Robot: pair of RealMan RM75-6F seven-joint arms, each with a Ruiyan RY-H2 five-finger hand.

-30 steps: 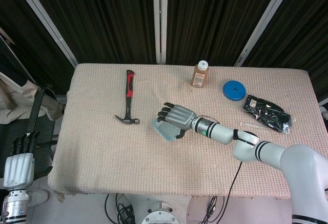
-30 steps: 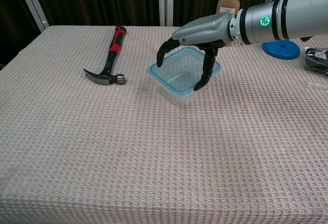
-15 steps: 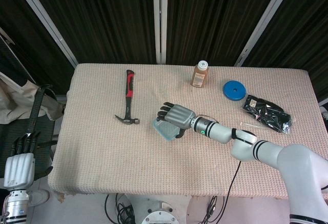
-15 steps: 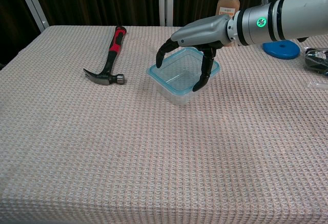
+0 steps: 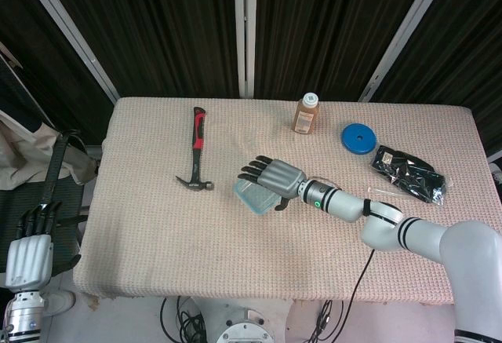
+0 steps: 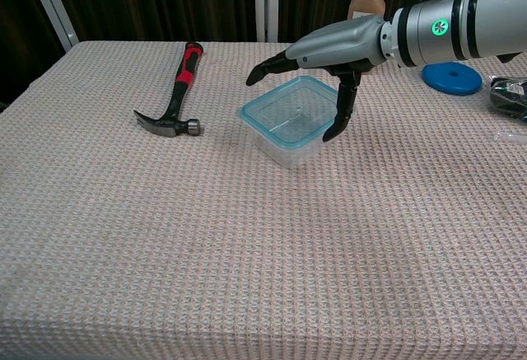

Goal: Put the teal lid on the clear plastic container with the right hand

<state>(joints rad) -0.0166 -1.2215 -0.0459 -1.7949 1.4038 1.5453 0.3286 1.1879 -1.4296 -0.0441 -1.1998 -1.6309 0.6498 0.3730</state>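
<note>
The clear plastic container (image 6: 292, 125) stands mid-table with the teal lid (image 6: 280, 116) lying on its rim; in the head view the container (image 5: 252, 196) pokes out from under the hand. My right hand (image 6: 329, 55) hovers just above it, fingers spread and raised off the lid, thumb pointing down beside the right edge. It holds nothing. From the head camera the right hand (image 5: 271, 178) covers the container's far side. My left hand (image 5: 30, 249) hangs off the table's left edge, away from everything, holding nothing.
A red-handled hammer (image 6: 177, 92) lies left of the container. A brown bottle (image 6: 365, 2) stands at the back. A blue disc (image 6: 451, 77) and a black packet (image 5: 408, 172) lie at the right. Dark curtains (image 5: 157, 29) close off the back.
My right hand has lifted off the lidded container and its fingers have spread outward, shifting slightly right. The container and lid stay put.
</note>
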